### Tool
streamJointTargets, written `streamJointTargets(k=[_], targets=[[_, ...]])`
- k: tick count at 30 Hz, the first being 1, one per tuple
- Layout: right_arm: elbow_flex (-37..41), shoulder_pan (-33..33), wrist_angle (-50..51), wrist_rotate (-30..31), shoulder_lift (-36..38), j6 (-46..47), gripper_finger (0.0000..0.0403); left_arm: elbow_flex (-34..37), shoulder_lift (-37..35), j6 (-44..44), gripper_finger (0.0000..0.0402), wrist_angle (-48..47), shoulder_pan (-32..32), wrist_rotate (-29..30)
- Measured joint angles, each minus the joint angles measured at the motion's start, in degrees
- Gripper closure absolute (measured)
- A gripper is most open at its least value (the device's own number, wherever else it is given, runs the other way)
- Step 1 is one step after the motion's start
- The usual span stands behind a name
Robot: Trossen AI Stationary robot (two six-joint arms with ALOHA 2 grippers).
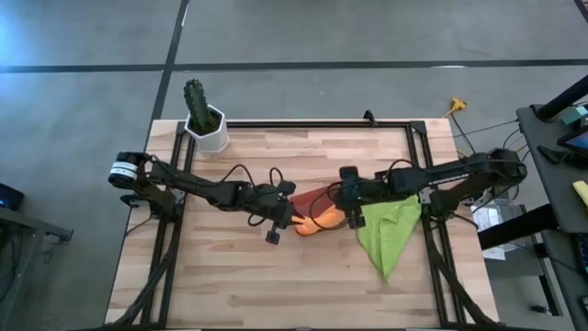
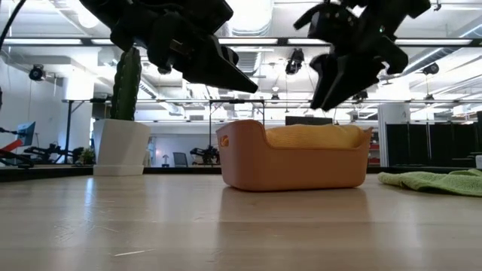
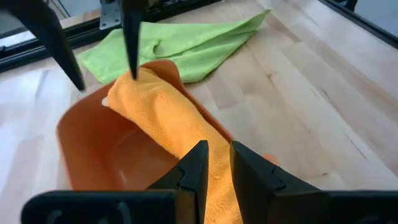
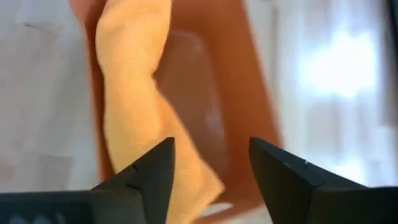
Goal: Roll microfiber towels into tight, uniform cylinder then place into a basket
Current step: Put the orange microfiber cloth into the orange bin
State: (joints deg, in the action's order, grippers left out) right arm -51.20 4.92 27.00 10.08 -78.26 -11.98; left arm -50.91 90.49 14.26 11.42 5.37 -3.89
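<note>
The orange microfiber towel (image 3: 168,118), rolled into a loose cylinder, lies slantwise in the salmon-red basket (image 3: 93,143) mid-table. Its ends ride on the rim, and in the low view the roll (image 2: 312,135) stands above the basket's wall (image 2: 294,169). My left gripper (image 3: 217,165) hovers nearly shut over the roll's left end, clear of it (image 2: 248,84). My right gripper (image 4: 211,162) hangs open above the roll's other end, also clear (image 2: 324,102). The lime green towel (image 1: 390,230) lies crumpled and unrolled on the table right of the basket.
A white pot with a green cactus (image 1: 209,129) stands at the table's far left corner. A black frame rail (image 1: 312,124) runs along the far edge. Bare wood (image 1: 276,285) lies between the basket and the near edge.
</note>
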Motion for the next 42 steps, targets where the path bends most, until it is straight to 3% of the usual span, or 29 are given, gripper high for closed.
streamJointTargets(k=[5, 8, 10, 25, 32, 42], targets=[[0.0, -1.1, -0.4, 1.5, 0.4, -7.5, 0.0284, 0.0, 0.0, 1.6, 0.035, 0.3, -0.1, 1.7], [0.0, -2.7, 1.0, -1.0, -1.6, -11.7, 0.0357, 0.0, 0.0, 1.6, 0.035, 0.9, -0.1, 2.5], [-0.1, -3.9, 1.4, -2.9, -3.1, -13.8, 0.0383, 0.0, 0.0, 1.6, 0.035, 1.1, -0.1, 2.5], [-16.8, -8.6, 19.8, -18.6, -17.6, -14.4, 0.0395, 0.6, 0.0, 1.6, 0.035, 1.0, -0.1, 2.4], [-18.1, -8.8, 23.0, -19.3, -23.7, -15.0, 0.0395, 0.7, -0.1, 1.5, 0.035, 0.3, -0.1, 2.4], [-17.3, -9.6, 23.3, -24.3, -25.0, -15.2, 0.0394, 0.7, -0.3, 1.0, 0.035, 0.7, -0.1, 2.5]])
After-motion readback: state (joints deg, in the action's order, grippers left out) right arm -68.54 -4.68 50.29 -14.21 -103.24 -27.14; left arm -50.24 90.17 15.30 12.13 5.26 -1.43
